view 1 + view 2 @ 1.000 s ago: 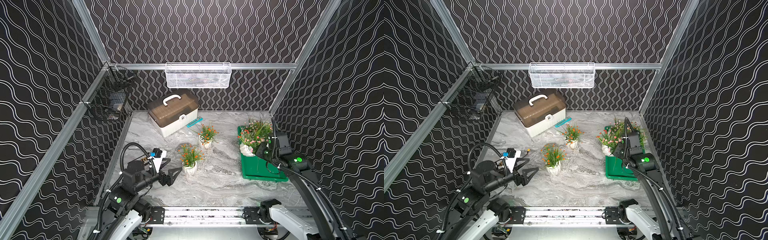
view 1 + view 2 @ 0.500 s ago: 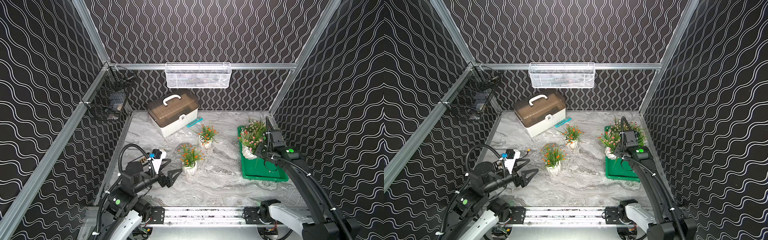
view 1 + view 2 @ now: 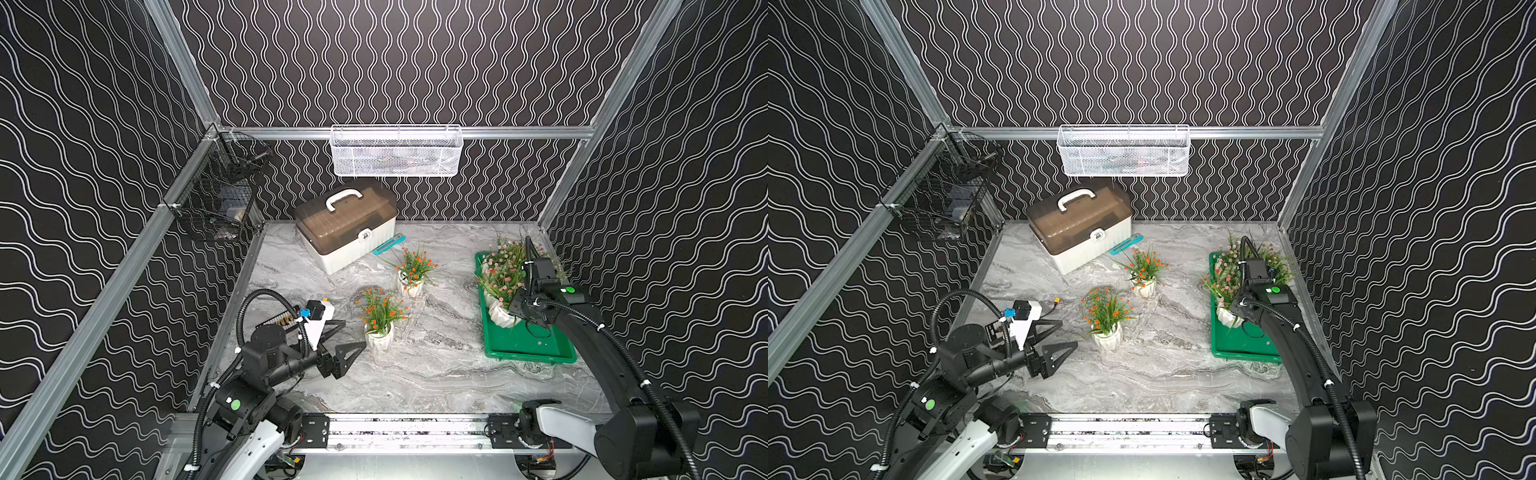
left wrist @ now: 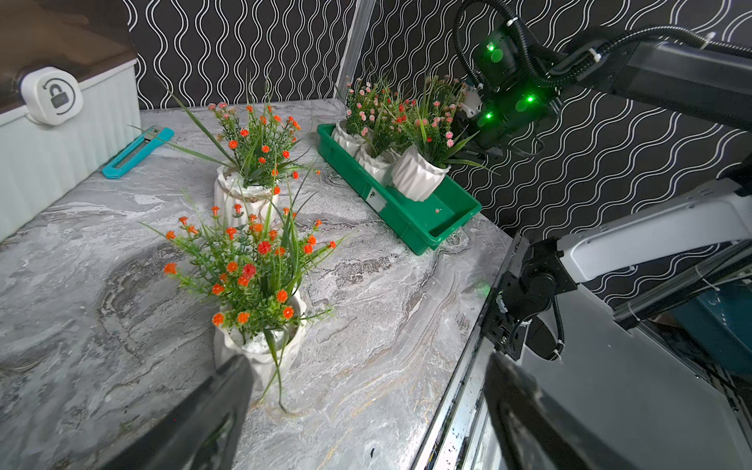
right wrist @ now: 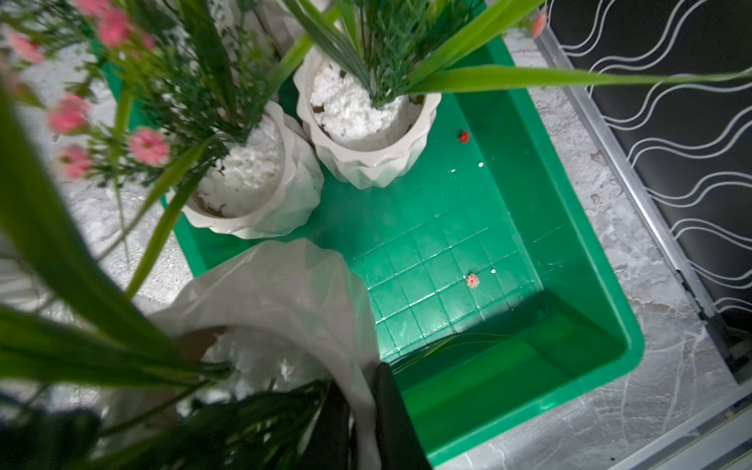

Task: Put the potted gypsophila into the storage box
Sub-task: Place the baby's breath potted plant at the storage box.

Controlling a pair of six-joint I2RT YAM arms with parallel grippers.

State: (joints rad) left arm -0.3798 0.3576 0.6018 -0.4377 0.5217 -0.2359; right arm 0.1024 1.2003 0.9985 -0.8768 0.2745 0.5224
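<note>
Two potted gypsophila with orange flowers stand on the marble table, one nearer and one farther back. My left gripper is open, raised and just left of the nearer pot, not touching it. The green storage box holds two pink-flowered pots. My right gripper is shut on the rim of a third pink-flowered pot, tilted inside the box.
A white case with a brown lid stands at the back, a teal utility knife beside it. A white wire basket hangs on the back wall, a black one on the left wall. The box lies near the right wall.
My right gripper has carried the pink-flowered pot from the box's left edge further in and toward the front. The left gripper has shifted only slightly, still open.
</note>
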